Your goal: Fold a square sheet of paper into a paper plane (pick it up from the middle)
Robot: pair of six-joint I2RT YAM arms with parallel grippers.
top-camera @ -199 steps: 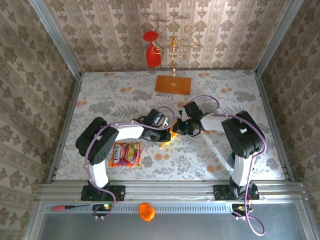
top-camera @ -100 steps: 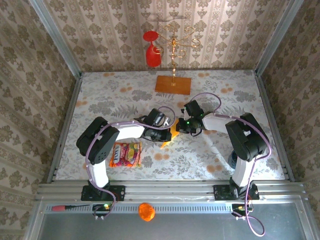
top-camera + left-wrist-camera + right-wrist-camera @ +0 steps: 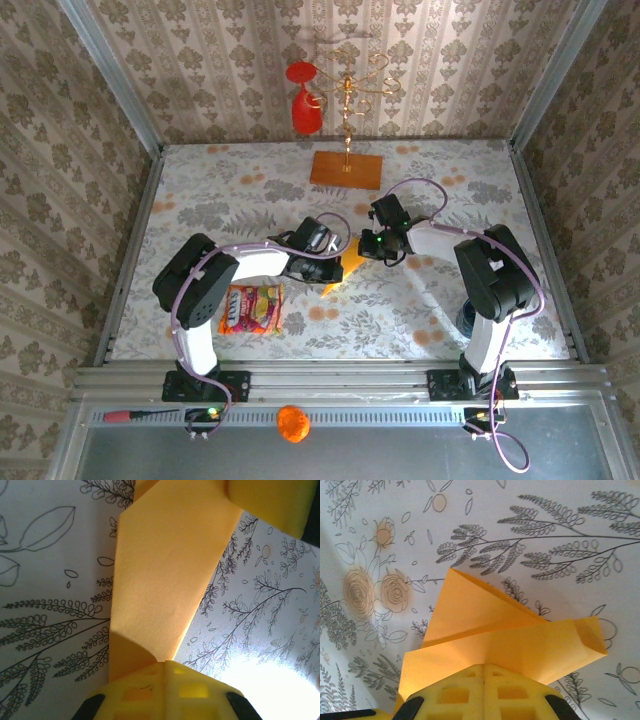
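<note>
Top external view: the paper sheet [image 3: 333, 280] is sitting near the middle of the bench [image 3: 220, 190], between the tips of the two arms, which are meeting over it.
Left wrist view: the left fingers [image 3: 142, 692] are pressing together on one end of the sheet, and a long folded strip is running away from them over the printed cloth.
Right wrist view: the right fingers [image 3: 460, 692] are shut and sliding over another part, where a pointed flap is lying over a longer folded band.
Contact with bench: I cannot tell whether the sheet is touching the cloth.
Sheet condition: it is showing plain yellow-orange, already creased into several layers, with one end turning back on itself. It is not yet reading as a finished dart.
Step in hand (judged): both arms are working a fold on the shared sheet.
Doing it well: the arms should be moving together so the paper is neither tearing nor slipping. The edges should be lining up before any crease is being pressed flat.
</note>
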